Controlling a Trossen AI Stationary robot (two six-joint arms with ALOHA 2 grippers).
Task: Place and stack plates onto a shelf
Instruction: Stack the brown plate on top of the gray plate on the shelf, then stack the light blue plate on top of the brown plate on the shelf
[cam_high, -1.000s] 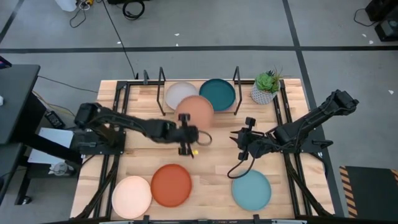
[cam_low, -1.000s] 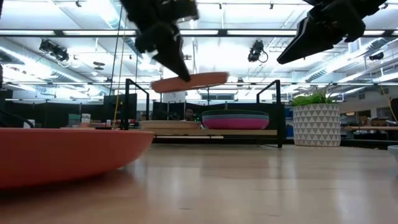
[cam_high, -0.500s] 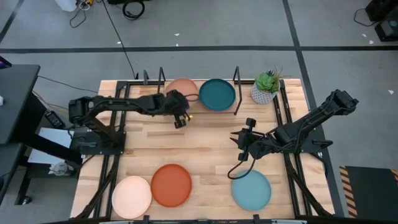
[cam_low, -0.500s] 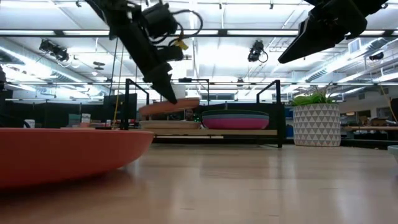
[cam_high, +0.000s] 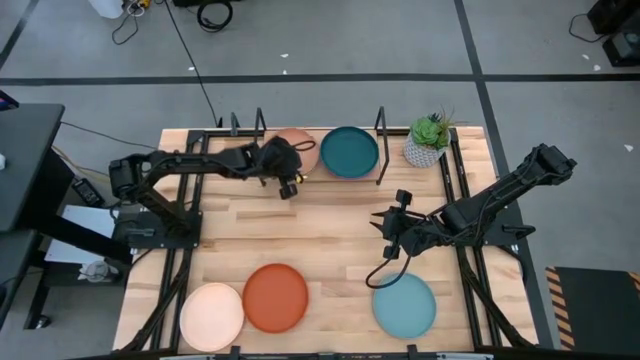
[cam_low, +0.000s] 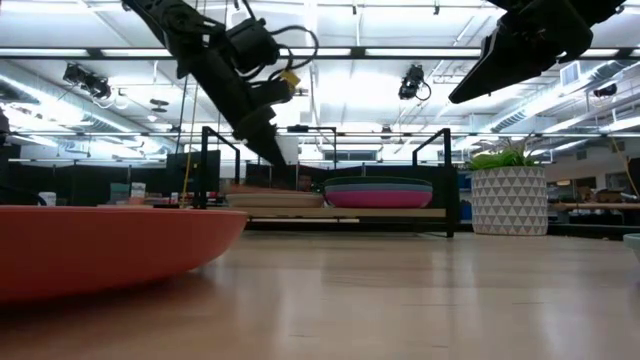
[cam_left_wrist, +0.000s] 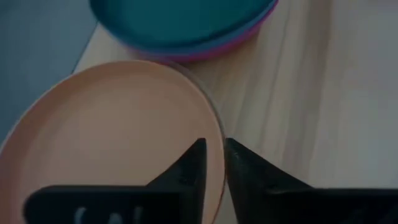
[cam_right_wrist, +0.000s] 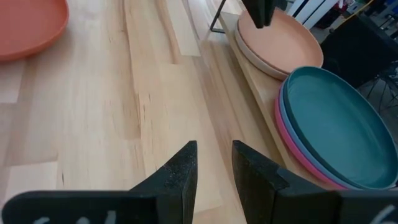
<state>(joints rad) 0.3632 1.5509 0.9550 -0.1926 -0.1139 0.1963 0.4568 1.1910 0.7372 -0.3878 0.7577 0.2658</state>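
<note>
Lowered onto the shelf (cam_high: 262, 152), tan plate (cam_high: 300, 143) sits between slightly parted left end effector (cam_high: 287, 184) fingers.

Bench (cam_high: 330, 240): light wood, planked grain. Shelf (cam_right_wrist: 258, 84): pale wood board with black posts. Plates on the shelf: tan plate (cam_high: 300, 146) over a grey-white one; dark teal plate (cam_high: 349, 151) over blue and pink. Plates on the bench: orange plate (cam_high: 275, 297), cream plate (cam_high: 212, 317), light teal plate (cam_high: 404, 305). Plant pot (cam_low: 509, 200): white with grey triangle pattern, green foliage. Arms: black.
</note>
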